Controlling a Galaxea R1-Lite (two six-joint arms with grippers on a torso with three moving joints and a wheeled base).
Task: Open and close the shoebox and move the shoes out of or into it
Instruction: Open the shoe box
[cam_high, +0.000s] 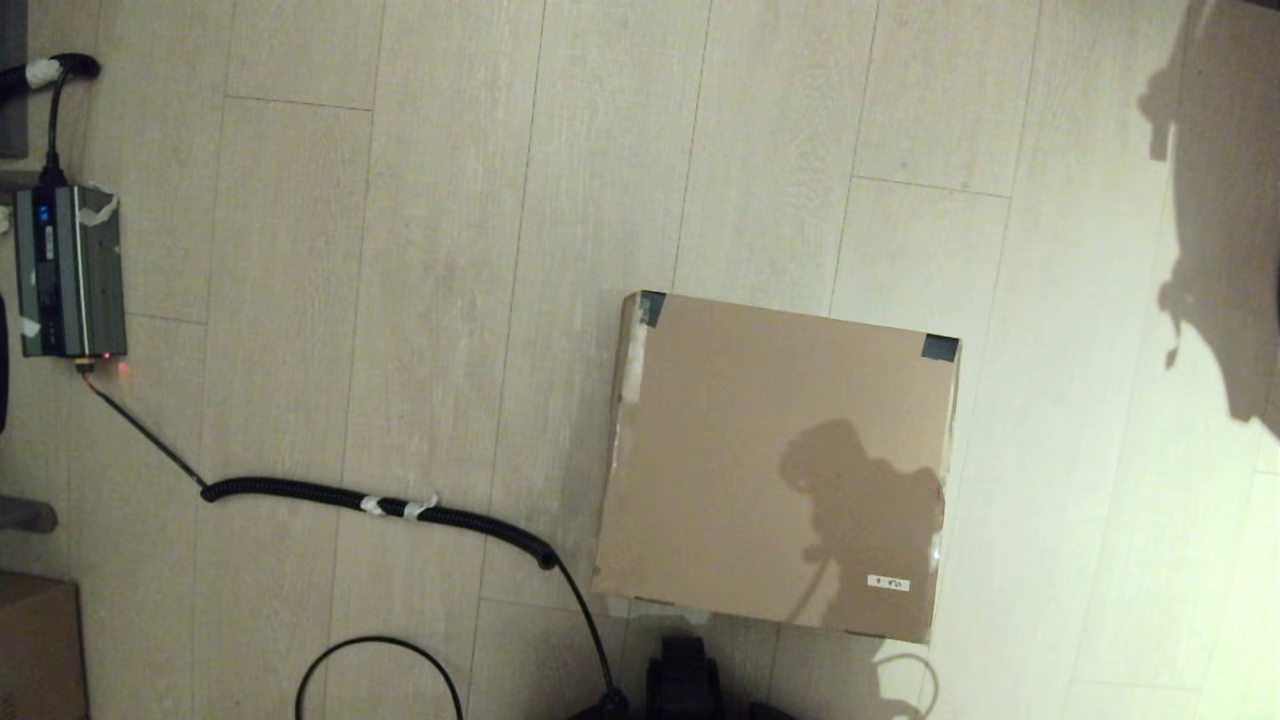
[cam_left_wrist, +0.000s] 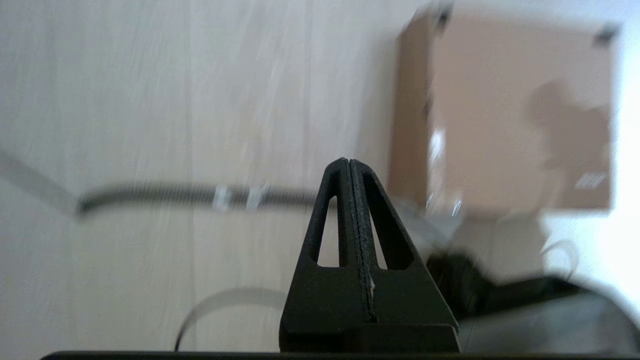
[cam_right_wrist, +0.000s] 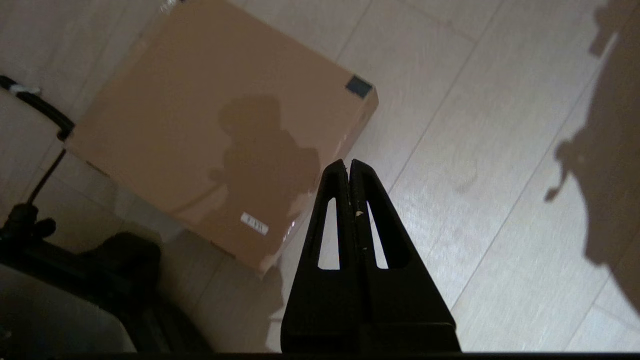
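Both pincers up off the floor and nowhere near contact: left pincer (cam_left_wrist: 348, 165) pressed together, nothing in it; right pincer (cam_right_wrist: 348, 166) likewise together and empty. Neither arm in sight from the head view. Just ahead of the robot's base, flat on the wooden floor (cam_high: 420, 250), the shoebox (cam_high: 775, 460), lid down, black tape (cam_high: 940, 347) on its far corners, small white label (cam_high: 888, 583) near the close right corner. No shoes visible anywhere, so presumably inside, though impossible to confirm. Looks like the very start: opening the lid comes first. To do it well, best to spread one pincer before coming down, aim for the free edge of the lid, not the taped hinge side, get under the lip and lift in an arc so the box stays put. From the left wrist view, box ahead and off toward the robot's right, well apart from the tips; from the right wrist view, box ahead and off toward the robot's left, below the tips. Farther left, a coiled black cable (cam_high: 380, 503) and a grey power unit (cam_high: 68, 270), worth steering clear of.
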